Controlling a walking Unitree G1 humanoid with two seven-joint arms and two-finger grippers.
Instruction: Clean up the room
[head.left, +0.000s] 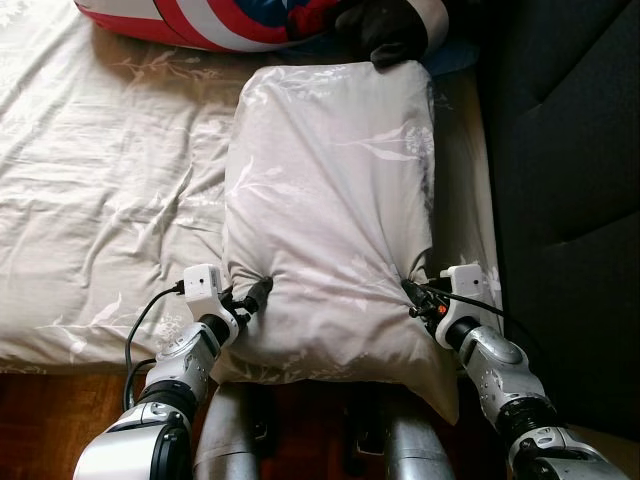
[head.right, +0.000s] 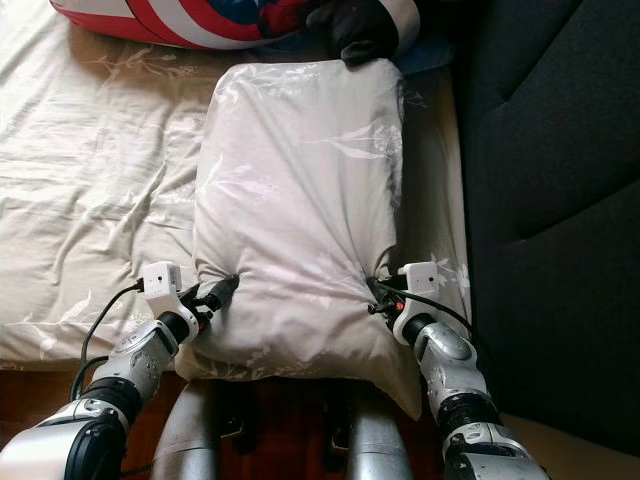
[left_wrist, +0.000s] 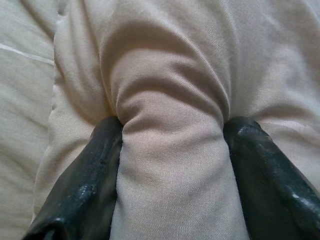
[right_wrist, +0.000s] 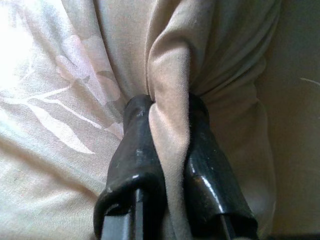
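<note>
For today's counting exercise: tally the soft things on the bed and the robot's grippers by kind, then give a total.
Pale floral pillows: 1, pinched at its sides by both grippers
Red, white and blue cushions: 1
Black soft things by the cushion: 1
Grippers: 2, left gripper and right gripper
Total: 5

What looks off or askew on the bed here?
The pale floral-print pillow overhangs the bed's near edge instead of lying flat on the beige floral sheet. It is bunched where the left gripper and right gripper pinch its sides. A red, white and blue striped cushion lies behind it.
</note>
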